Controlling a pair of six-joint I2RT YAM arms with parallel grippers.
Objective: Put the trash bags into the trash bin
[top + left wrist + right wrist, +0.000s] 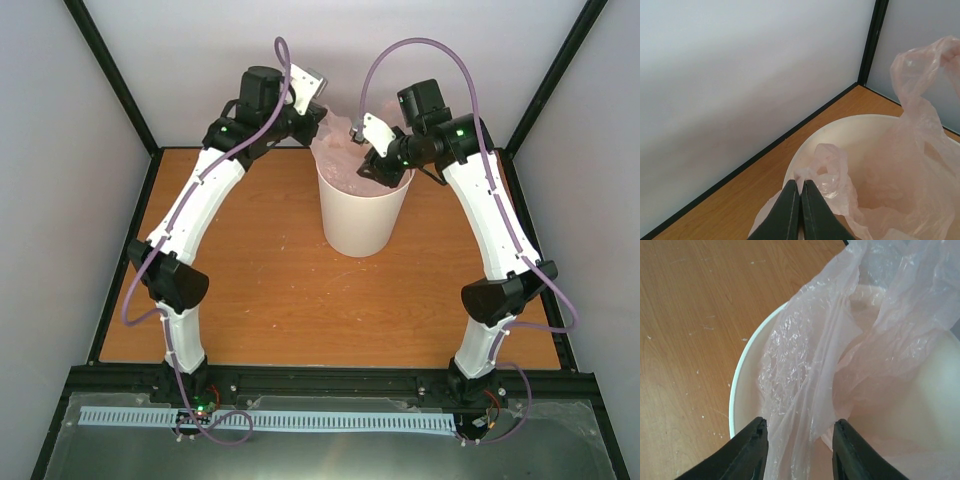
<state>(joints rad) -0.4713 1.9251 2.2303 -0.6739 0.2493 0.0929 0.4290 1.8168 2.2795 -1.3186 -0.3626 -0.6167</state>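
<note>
The white trash bin [360, 215] stands on the wooden table toward the back middle. The pale pink trash bag [343, 152] hangs in its mouth, partly inside and partly bunched above the rim. My left gripper [318, 122] is at the bin's far-left rim. In the left wrist view it [801, 186] is shut on a pinch of the trash bag [835, 170] just over the bin's rim [860, 120]. My right gripper [376, 166] hovers over the bin's right side. Its jaws [800, 427] stand apart, with a fold of the bag [810, 365] running between them above the rim [740, 385].
The bin sits near the back wall of a walled cell with black corner posts [871, 45]. Bare wooden tabletop [270, 290] lies in front of the bin and between the two arms.
</note>
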